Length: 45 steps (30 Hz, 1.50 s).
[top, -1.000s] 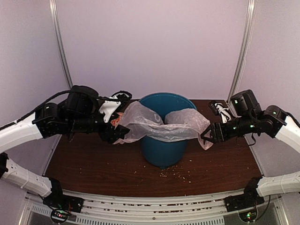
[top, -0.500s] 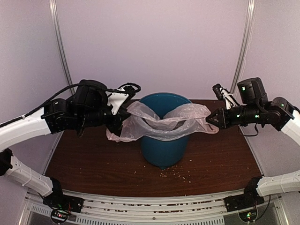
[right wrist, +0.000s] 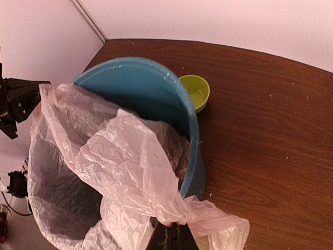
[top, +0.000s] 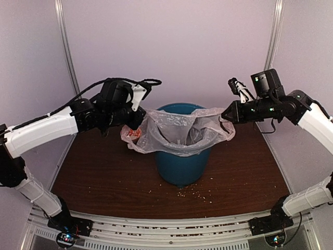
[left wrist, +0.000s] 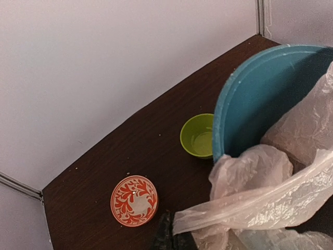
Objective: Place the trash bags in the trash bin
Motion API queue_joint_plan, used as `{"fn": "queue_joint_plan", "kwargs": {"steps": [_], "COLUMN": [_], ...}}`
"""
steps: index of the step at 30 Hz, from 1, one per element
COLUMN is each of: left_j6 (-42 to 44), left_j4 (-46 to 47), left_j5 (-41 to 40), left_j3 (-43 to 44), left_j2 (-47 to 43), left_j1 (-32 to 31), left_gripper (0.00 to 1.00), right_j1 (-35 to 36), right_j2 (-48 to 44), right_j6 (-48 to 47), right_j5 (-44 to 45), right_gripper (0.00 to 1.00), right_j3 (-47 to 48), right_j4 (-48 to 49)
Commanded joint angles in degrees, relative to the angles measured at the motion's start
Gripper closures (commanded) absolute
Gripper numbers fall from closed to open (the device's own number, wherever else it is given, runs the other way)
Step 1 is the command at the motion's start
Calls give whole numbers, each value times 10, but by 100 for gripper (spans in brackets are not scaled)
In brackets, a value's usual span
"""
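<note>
Status: bag (top: 177, 133) stretched open across bin (top: 179, 166) mouth, between claws, middle sagging inside.
left claw (top: 134, 126), right claw (top: 225, 115): each clamped on bag edge.
Outstanding, likely: lower edges over rim, release.

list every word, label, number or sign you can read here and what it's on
No text can be read in any view.
trash bag: any lettering is too faint and crinkled to read.
trash bin: no label visible.
red-and-white dish: leaf pattern only, no words.
green bowl: plain.
</note>
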Motion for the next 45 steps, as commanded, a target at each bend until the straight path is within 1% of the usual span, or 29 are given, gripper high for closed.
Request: {"fn": "queue_joint_plan", "kwargs": {"steps": [1, 4, 8, 11, 15, 20, 25, 33, 36, 40, 43, 45], "left_j6": [-30, -50, -84, -86, -98, -114, -140, -178, -199, -208, -208, -207], "left_j4": [27, 24, 11, 17, 38, 57, 69, 77, 96, 108, 112, 120], "left_j5": [21, 44, 112, 132, 179, 225, 277, 305, 338, 358, 377, 379], "left_j3": [60, 82, 110, 120, 124, 131, 108, 37, 26, 43, 69, 85], "left_j2": [38, 61, 101, 124, 151, 178, 187, 190, 186, 193, 195, 194], "left_j1": [21, 43, 80, 89, 104, 111, 115, 120, 125, 125, 125, 125], "left_gripper": [100, 100, 100, 100, 100, 100, 100, 100, 100, 100, 100, 100], "right_j1": [-32, -50, -65, -75, -84, -97, -102, -124, -128, -129, -129, -129], "right_j2": [29, 52, 81, 101, 126, 163, 167, 182, 189, 201, 211, 208], "right_j6": [29, 41, 45, 49, 54, 65, 80, 100, 108, 119, 119, 126], "right_j5": [9, 4, -3, -22, -41, -95, -136, -204, -244, -269, -288, -281], "right_gripper": [100, 100, 100, 100, 100, 100, 100, 100, 100, 100, 100, 100], "right_j3": [38, 49, 55, 54, 45, 25, -11, -91, -101, -98, -67, -49], "right_j4": [33, 41, 62, 87, 125, 151, 166, 172, 182, 196, 183, 188]}}
